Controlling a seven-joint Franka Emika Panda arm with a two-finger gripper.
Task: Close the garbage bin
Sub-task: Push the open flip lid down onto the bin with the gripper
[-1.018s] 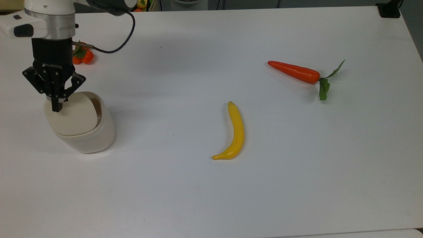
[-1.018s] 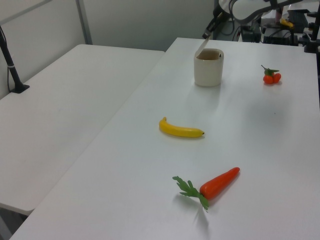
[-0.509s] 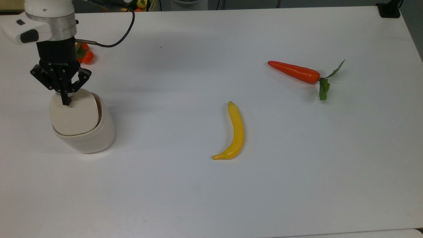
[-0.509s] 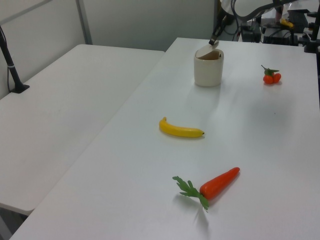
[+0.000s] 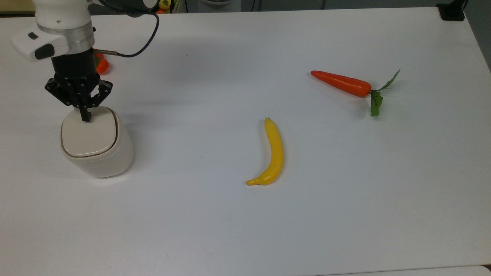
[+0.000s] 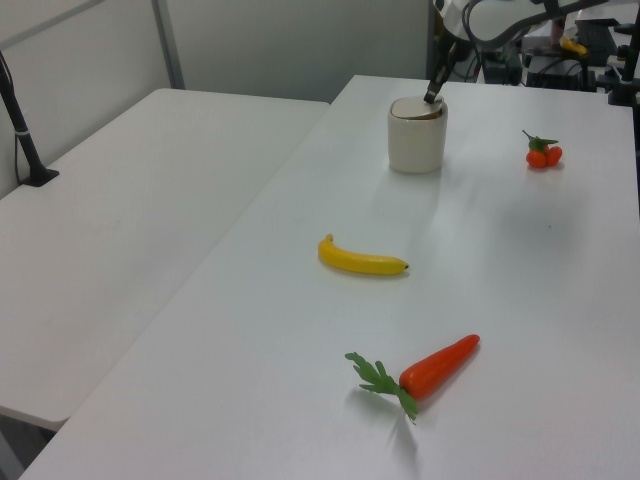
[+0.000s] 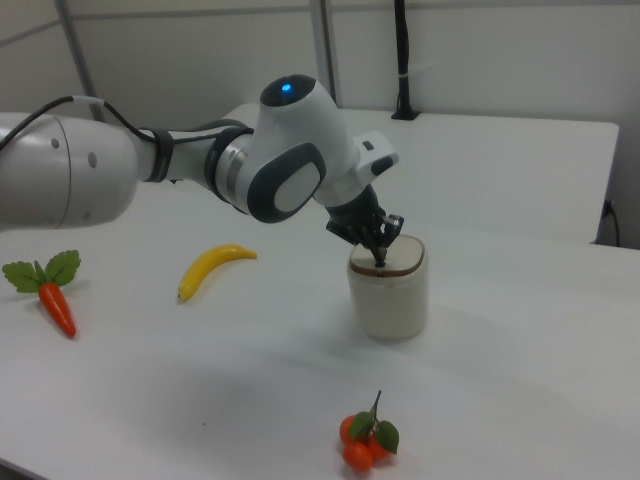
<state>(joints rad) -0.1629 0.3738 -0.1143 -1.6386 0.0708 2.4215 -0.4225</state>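
Here, gripper (image 5: 85,116) directly above garbage bin (image 5: 98,147), fingers pinched together, holding nothing, tips touching the flat lid (image 5: 87,132) near its far edge in the top view. Bin well apart from banana (image 5: 271,152); lid still slightly raised, closure judged nearly complete.

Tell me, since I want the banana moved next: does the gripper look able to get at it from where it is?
Probably yes. The gripper sits on the bin's lid, and bare table lies between it and the banana, which lies flat with nothing touching it.
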